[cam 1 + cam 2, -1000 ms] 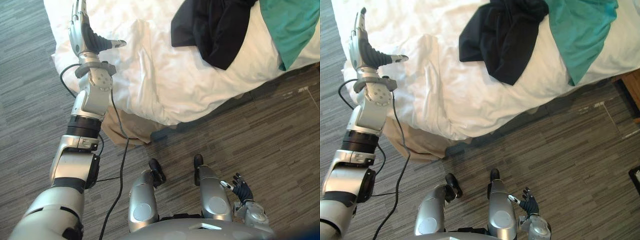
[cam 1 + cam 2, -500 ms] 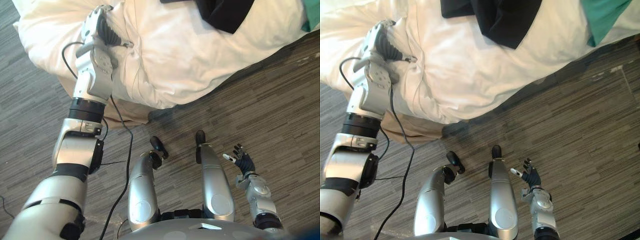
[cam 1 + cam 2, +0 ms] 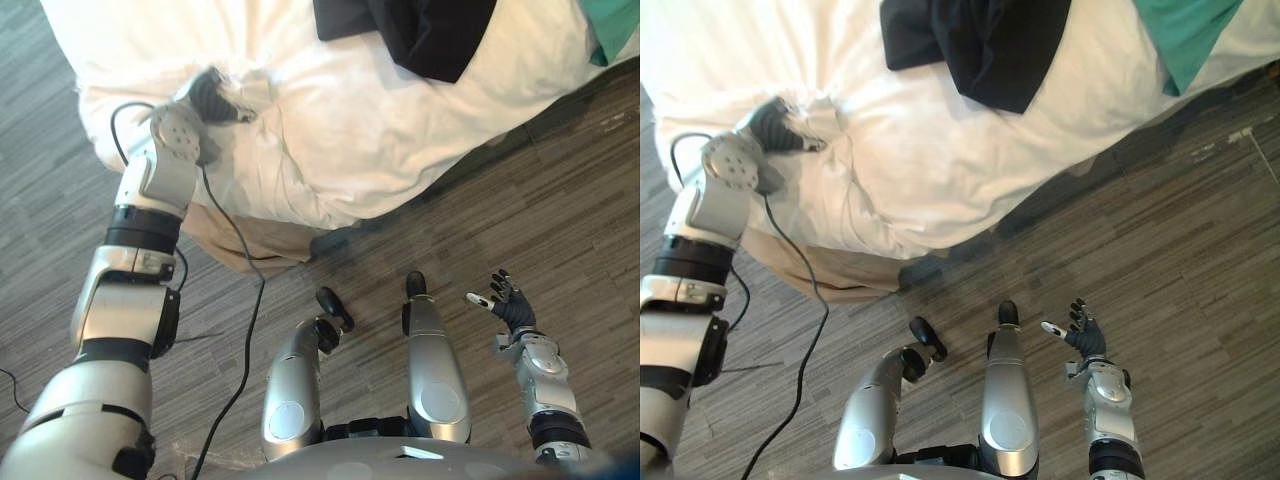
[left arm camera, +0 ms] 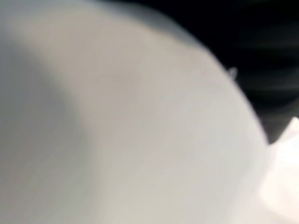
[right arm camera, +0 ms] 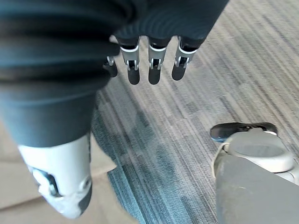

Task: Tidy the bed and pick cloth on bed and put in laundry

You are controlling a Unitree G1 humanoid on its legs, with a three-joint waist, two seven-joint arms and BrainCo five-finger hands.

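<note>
Black cloth (image 3: 420, 35) lies crumpled on the bed (image 3: 720, 40), at the far side of the head views. A teal cloth (image 3: 1185, 30) sits just beside it toward the robot's right. Neither is held.

Left hand (image 3: 205, 95) is out over the near corner of the bed, pressed into the rumpled white duvet (image 3: 340, 150). It is sunk among the folds, and the left wrist view gives only a blurred white surface and the hand's own black ribbed part up close, so whether it grips the duvet cannot be told. A beige sheet (image 3: 250, 240) hangs below the duvet edge at that corner.

Right hand (image 3: 505, 300) hangs low at the robot's side over the grey plank floor (image 3: 1200, 250), well apart from the bed. Its fingers (image 5: 154, 70) are straight and spread, holding nothing.

Step in hand, as I judge it: tidying, with the left hand working the bunched duvet corner. Cloth pickup is not yet begun.

The next move likely calls for flattening or pulling that corner straight. Then a reach across to the black cloth, fingers closing on a bunch of fabric, and a lift clear of the duvet. The right hand is free for that.
</note>
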